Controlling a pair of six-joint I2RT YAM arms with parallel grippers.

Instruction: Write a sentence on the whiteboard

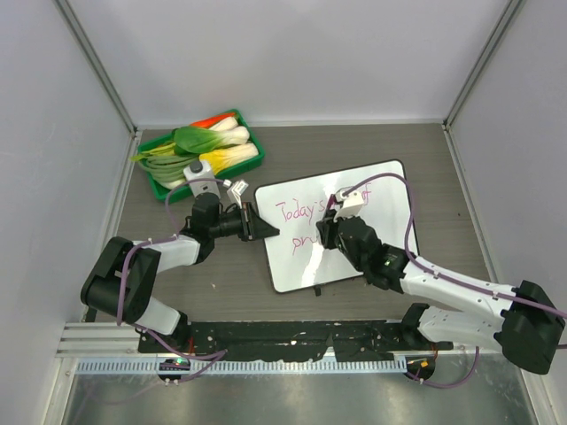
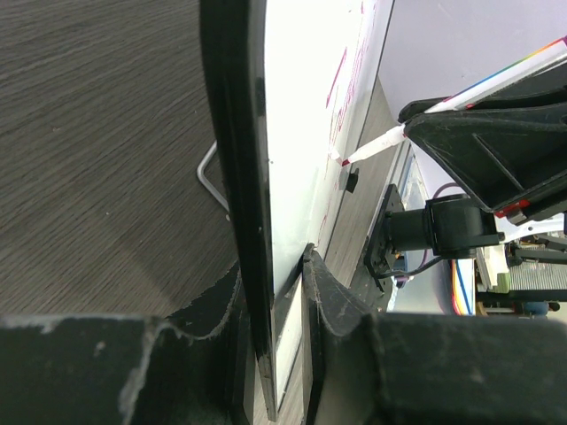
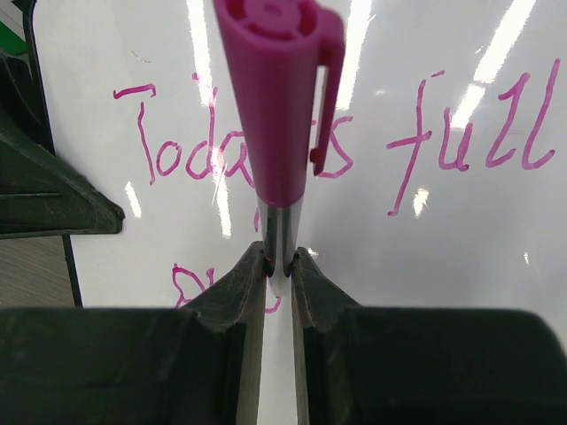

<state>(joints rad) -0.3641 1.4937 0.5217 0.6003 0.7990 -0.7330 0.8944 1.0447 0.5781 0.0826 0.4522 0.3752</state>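
We are working near the middle of the dark table (image 1: 399,146), where the whiteboard (image 1: 297,261) is sitting at a slant between our two arms. Our left gripper (image 1: 263,228) is pinching the board's left edge. In the left wrist view its two fingers (image 2: 332,297) are sitting on either side of the thin black rim, the jaws narrowed down to the board's thickness. Our right gripper (image 1: 330,232) is reaching over the writing face and clamping a magenta marker (image 3: 279,106). Its jaws are almost closed around the pale barrel, and the marker's magenta back end is pointing up at the wrist camera. From the left wrist we are seeing the marker's tip meeting the white surface. The sentence (image 1: 301,212) is showing in thin pink script across the upper part of the board. We are reading "Today's full" on its first line in the right wrist view, with the marker covering part of the first word. Below it a second line is beginning toward the left, but our right fingers (image 3: 230,301) are hiding all but its first strokes, which look like "pr" from above. Close to the board, toward the table's far left corner, a green tray (image 1: 252,135) is holding leafy vegetables (image 1: 190,142).
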